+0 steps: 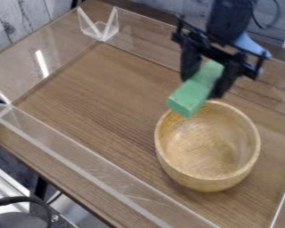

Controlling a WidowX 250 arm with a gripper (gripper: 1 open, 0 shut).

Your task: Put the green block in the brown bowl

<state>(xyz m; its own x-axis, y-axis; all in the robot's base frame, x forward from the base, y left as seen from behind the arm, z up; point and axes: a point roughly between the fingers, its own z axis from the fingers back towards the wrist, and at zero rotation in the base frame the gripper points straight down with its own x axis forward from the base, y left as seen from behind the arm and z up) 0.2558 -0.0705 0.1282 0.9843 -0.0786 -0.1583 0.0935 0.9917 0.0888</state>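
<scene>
My gripper [213, 71] hangs above the table at the upper right, shut on the green block [195, 93]. The block is a bright green bar, tilted, with its lower end hanging just over the far rim of the brown bowl [208, 145]. The bowl is round, light tan wood with thick walls, and stands on the table at the lower right with nothing inside. The dark fingers [188, 61] clamp the block's upper end on both sides.
A clear acrylic wall [61, 178] rings the wooden table top [85, 98]. A small clear bracket [97, 25] stands at the back left corner. A black cable lies at the lower left outside the wall.
</scene>
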